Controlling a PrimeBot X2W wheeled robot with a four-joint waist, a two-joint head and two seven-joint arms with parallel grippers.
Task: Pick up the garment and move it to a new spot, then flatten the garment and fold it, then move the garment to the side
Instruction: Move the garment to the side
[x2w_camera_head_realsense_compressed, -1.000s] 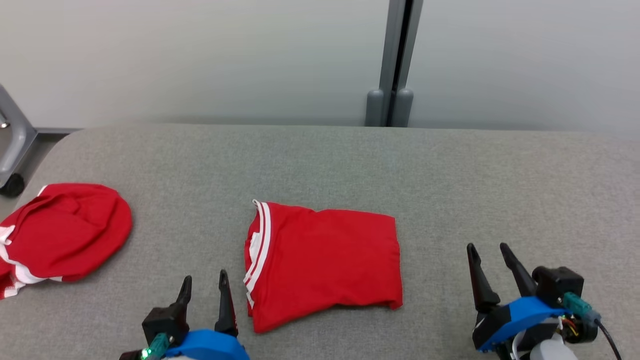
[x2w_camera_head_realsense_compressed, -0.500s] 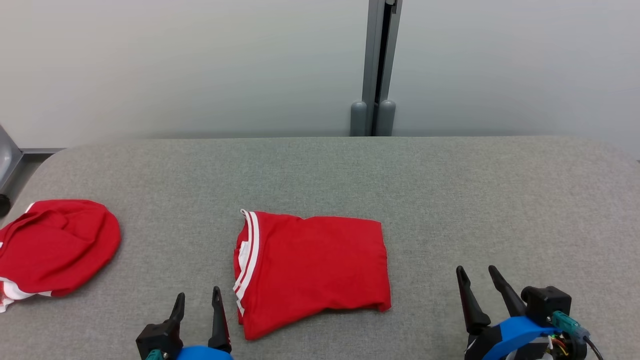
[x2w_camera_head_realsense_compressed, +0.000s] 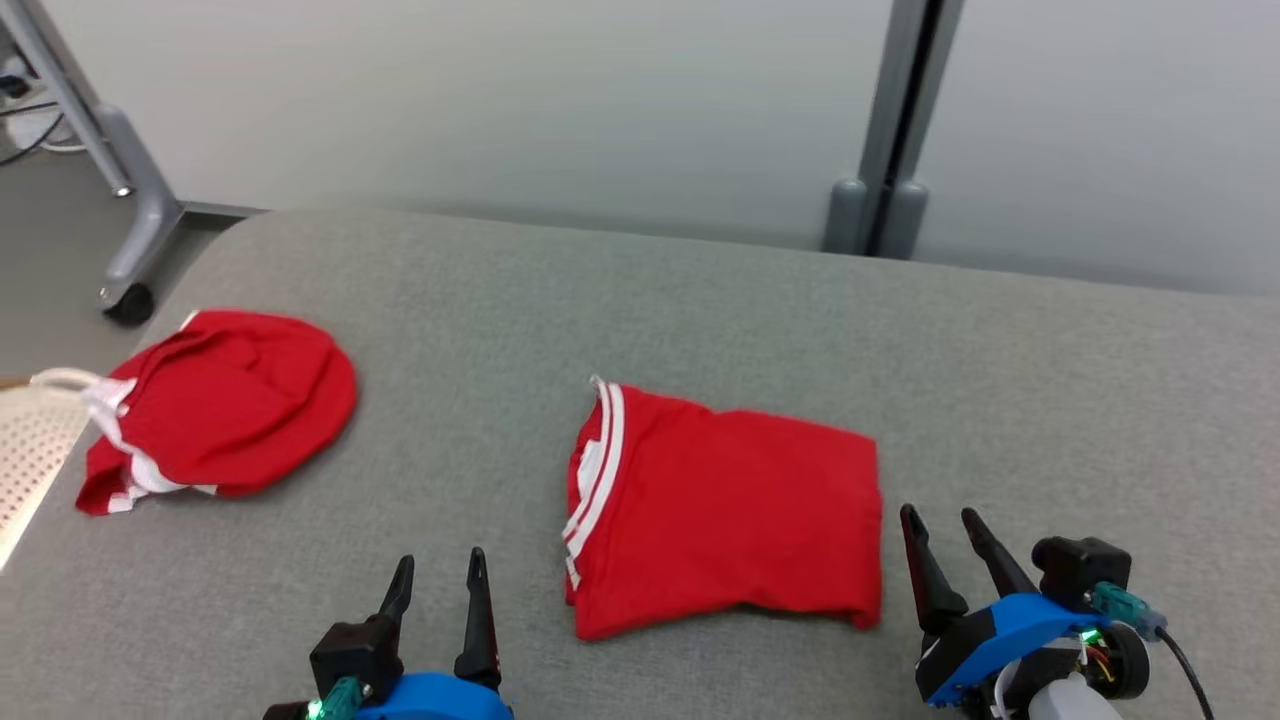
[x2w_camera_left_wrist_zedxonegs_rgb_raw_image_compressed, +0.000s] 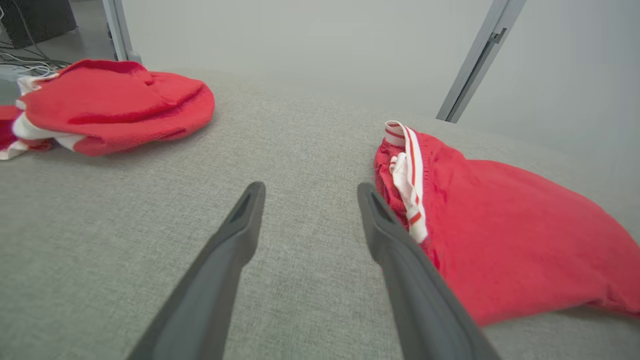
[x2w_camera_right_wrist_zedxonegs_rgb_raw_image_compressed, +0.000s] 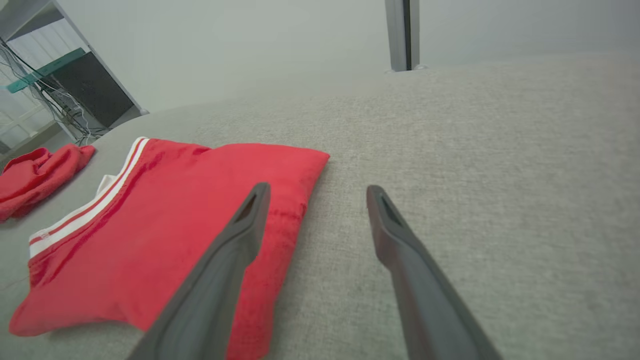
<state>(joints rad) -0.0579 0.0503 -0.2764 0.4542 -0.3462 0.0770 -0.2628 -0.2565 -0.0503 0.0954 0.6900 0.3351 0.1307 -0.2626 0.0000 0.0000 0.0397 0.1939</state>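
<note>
A folded red garment (x2w_camera_head_realsense_compressed: 730, 520) with a white-striped band on its left edge lies flat on the grey table (x2w_camera_head_realsense_compressed: 700, 300). My left gripper (x2w_camera_head_realsense_compressed: 441, 556) is open just left of that striped edge, and in the left wrist view the left gripper (x2w_camera_left_wrist_zedxonegs_rgb_raw_image_compressed: 310, 186) has the garment (x2w_camera_left_wrist_zedxonegs_rgb_raw_image_compressed: 500, 240) beside its right finger. My right gripper (x2w_camera_head_realsense_compressed: 937, 512) stands open close to the garment's right edge. In the right wrist view the right gripper (x2w_camera_right_wrist_zedxonegs_rgb_raw_image_compressed: 318, 187) has its left finger over the garment's (x2w_camera_right_wrist_zedxonegs_rgb_raw_image_compressed: 165, 220) corner. Nothing is held.
A second red garment (x2w_camera_head_realsense_compressed: 225, 405) lies crumpled at the table's left end, the same garment (x2w_camera_left_wrist_zedxonegs_rgb_raw_image_compressed: 110, 105) appearing in the left wrist view. A white perforated basket (x2w_camera_head_realsense_compressed: 25, 450) sits past the left edge. A grey frame leg with a caster (x2w_camera_head_realsense_compressed: 130, 300) and a grey post (x2w_camera_head_realsense_compressed: 885, 200) stand behind.
The head camera has turned left, shifting the whole picture right. Relative to the folded garment, both grippers have shifted left, the right one now close to its right edge. Both stay open.
</note>
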